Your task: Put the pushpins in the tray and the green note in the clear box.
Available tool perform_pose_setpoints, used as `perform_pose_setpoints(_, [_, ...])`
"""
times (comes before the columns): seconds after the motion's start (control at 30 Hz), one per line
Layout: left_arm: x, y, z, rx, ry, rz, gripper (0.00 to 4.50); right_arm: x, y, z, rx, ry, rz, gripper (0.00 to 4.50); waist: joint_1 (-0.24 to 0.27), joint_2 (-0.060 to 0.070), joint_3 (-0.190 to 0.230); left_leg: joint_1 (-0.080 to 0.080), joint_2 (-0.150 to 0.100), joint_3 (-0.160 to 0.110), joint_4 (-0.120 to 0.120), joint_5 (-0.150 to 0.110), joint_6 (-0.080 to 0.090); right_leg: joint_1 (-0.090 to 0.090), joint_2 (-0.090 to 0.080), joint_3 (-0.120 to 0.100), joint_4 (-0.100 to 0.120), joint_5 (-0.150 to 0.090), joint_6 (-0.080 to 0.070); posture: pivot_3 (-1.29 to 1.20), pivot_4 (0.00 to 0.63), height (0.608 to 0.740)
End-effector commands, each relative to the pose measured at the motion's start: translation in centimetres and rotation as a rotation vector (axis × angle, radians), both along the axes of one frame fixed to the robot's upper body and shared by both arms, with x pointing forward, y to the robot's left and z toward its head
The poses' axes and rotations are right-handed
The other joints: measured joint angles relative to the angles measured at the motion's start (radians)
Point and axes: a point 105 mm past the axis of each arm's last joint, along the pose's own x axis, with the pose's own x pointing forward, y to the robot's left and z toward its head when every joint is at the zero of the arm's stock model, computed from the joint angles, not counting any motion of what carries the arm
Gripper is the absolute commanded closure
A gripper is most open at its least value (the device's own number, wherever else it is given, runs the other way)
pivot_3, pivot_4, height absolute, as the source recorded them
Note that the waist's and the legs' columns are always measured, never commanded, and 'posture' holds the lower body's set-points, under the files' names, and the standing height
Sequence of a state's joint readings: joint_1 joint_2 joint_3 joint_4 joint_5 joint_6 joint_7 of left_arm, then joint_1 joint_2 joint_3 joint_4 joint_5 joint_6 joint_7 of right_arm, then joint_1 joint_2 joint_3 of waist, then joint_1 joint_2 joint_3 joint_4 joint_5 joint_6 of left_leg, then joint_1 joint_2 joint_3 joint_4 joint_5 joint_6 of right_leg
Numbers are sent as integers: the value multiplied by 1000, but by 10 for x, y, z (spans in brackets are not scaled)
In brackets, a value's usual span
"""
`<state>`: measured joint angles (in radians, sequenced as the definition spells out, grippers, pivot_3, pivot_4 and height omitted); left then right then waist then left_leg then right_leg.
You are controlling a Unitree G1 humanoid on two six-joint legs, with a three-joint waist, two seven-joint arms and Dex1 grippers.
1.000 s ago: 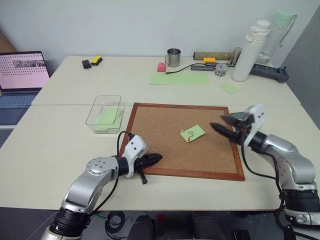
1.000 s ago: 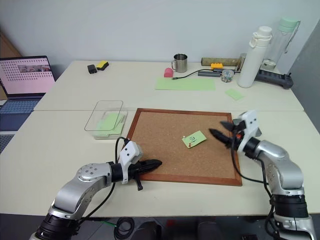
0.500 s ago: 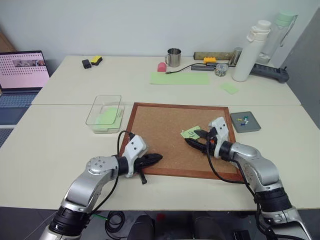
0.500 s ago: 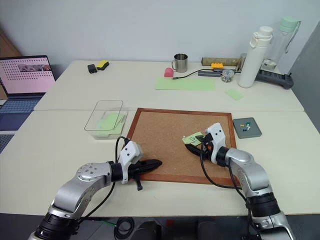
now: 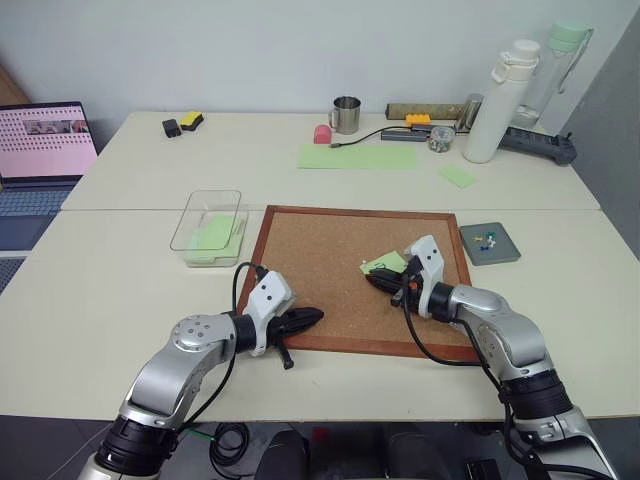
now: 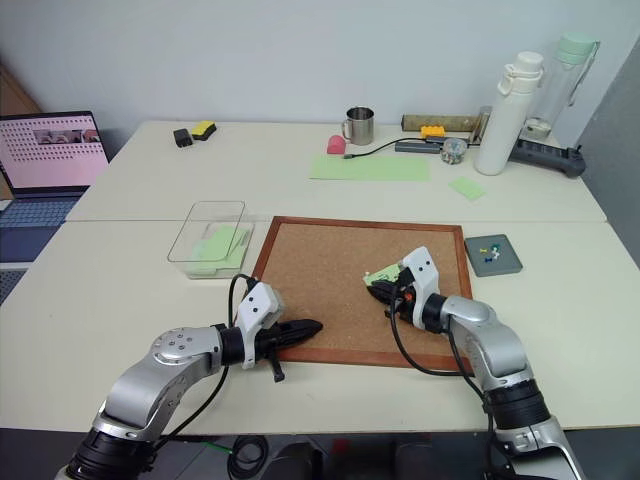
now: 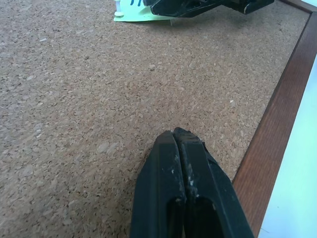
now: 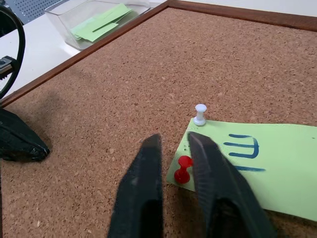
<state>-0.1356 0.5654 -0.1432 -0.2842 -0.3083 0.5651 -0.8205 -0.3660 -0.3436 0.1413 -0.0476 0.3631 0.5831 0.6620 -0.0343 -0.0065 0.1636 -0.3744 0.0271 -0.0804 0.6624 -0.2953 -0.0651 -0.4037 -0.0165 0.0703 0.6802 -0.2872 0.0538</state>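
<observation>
- Pushpins, red [image 8: 183, 168] and white [image 8: 200, 114], tiny hard plastic heads: pinned through light-green paper note [image 8: 257, 166] on cork board [image 5: 330, 270]; slippery, grip by the head.
- Right gripper [image 8: 173, 148]: fingers narrowed beside the red head, not clamping it.
- Left gripper [image 7: 177, 141]: closed, empty, at board's near edge.

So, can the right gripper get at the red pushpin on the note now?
Probably yes. The right gripper is right above the red pushpin on the green note, nothing between them, though its fingers look nearly shut.
</observation>
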Motion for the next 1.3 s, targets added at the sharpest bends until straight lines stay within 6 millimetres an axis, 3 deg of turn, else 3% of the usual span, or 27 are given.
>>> perform_pose_setpoints(0.03, [-2, 6, -5, 31, 24, 16, 4500, 1, 1, 11, 11, -40, 14, 4474, 0, 0, 0, 0, 0, 0, 0, 0, 0, 0, 0, 0, 0, 0, 0, 0, 150, 740])
perform_pose_setpoints(0.13, [-2, 6, -4, 30, 23, 17, 4500, 4, -1, 20, 39, -77, -2, 4474, 0, 0, 0, 0, 0, 0, 0, 0, 0, 0, 0, 0, 0, 0, 0, 0, 150, 740])
perform_pose_setpoints(0.3, [-1, 6, -3, 30, 24, 20, 4500, 0, 5, 52, 186, -158, 21, 4474, 0, 0, 0, 0, 0, 0, 0, 0, 0, 0, 0, 0, 0, 0, 0, 0, 150, 740])
perform_pose_setpoints(0.6, [0, 7, -4, 33, 26, 21, 4500, -1, -4, 57, 234, -131, -35, 4474, 0, 0, 0, 0, 0, 0, 0, 0, 0, 0, 0, 0, 0, 0, 0, 0, 150, 740])
perform_pose_setpoints(0.67, [0, 8, -4, 34, 25, 21, 4500, 9, -15, 65, 269, -142, -118, 4474, 0, 0, 0, 0, 0, 0, 0, 0, 0, 0, 0, 0, 0, 0, 0, 0, 150, 740])
perform_pose_setpoints(0.77, [0, 9, -5, 37, 25, 24, 4500, 32, -60, 77, 247, -211, -364, 4474, 0, 0, 0, 0, 0, 0, 0, 0, 0, 0, 0, 0, 0, 0, 0, 0, 150, 740])
perform_pose_setpoints(0.9, [1, 11, -5, 40, 25, 30, 4500, 48, -130, 73, 43, -274, -639, 4474, 6, 0, 0, -1, -1, 0, 0, 0, 0, 0, -1, 0, -1, 0, 0, 0, 150, 740])
perform_pose_setpoints(1.0, [0, 12, -6, 41, 27, 28, 4500, 51, -156, 67, -39, -279, -701, 4474, 1, 0, 0, 0, 0, 0, -1, 0, 0, 0, 0, 0, -1, 0, 0, 0, 150, 740])
perform_pose_setpoints(1.13, [0, 13, -6, 42, 28, 28, 4500, 55, -177, 50, -74, -209, -733, 4474, 0, 0, 0, 0, 0, 1, 0, 0, 0, 0, 0, 1, 0, 0, 0, 0, 150, 740])
perform_pose_setpoints(1.3, [0, 16, -6, 48, 29, 33, 4500, 59, -179, 47, -19, -177, -745, 3444, 0, 0, 0, 0, 0, 1, 0, 0, 0, 0, 0, 1, 0, 0, 0, 0, 150, 740])
